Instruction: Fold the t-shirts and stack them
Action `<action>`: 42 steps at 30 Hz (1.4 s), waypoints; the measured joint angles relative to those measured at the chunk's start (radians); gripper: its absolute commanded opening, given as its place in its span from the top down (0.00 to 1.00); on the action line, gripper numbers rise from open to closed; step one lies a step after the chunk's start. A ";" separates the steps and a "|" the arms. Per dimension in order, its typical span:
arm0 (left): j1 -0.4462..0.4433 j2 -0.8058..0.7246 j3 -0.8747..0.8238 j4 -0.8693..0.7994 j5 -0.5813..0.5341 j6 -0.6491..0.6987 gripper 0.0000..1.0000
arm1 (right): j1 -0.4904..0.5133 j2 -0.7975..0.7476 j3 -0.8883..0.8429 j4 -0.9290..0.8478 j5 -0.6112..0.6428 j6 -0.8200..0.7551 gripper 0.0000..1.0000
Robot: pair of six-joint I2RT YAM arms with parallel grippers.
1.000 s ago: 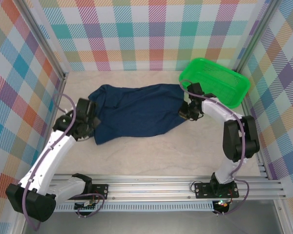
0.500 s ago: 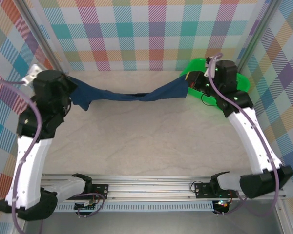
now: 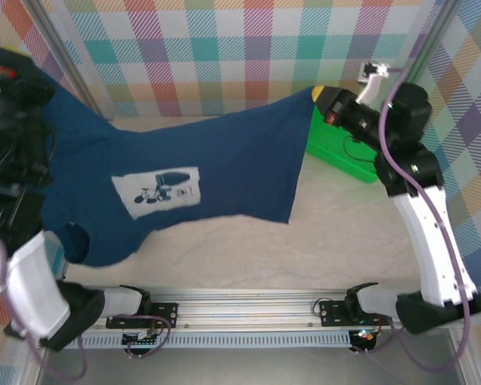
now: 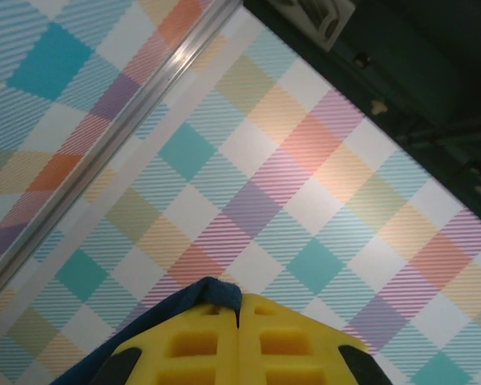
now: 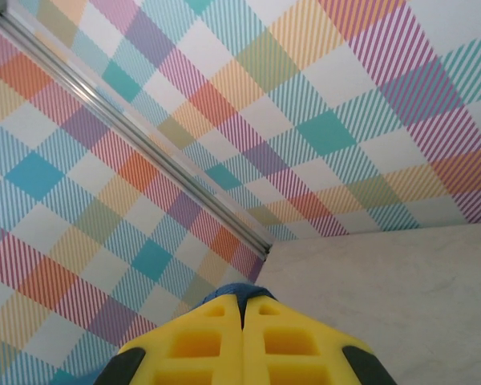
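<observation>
While pinched at opposite ends, navy t-shirt aloft between left hand and right hand, both clamped on it

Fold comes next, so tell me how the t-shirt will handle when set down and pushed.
Likely floppy: the t-shirt drapes and its lower hem sags while hanging by two corners. Probably light, since two pinched corners carry it. Pushed on the table, it would likely bunch rather than slide.
</observation>
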 measured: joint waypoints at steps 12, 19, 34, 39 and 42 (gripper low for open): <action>0.288 0.524 -0.010 -0.115 0.396 -0.160 1.00 | 0.005 0.556 0.264 -0.005 -0.089 0.074 1.00; 0.312 0.490 0.234 -0.063 0.486 -0.205 1.00 | 0.002 0.631 0.527 -0.056 -0.061 0.069 1.00; 0.303 -0.257 -0.574 -0.050 0.483 -0.270 1.00 | -0.041 0.422 0.183 -0.020 -0.058 0.071 1.00; 0.278 -0.512 -1.240 -0.100 0.543 -0.395 1.00 | -0.032 0.338 -0.262 -0.006 -0.066 0.086 1.00; 0.229 -0.596 -1.631 -0.094 0.600 -0.496 1.00 | -0.018 0.379 -0.420 -0.025 -0.074 0.084 1.00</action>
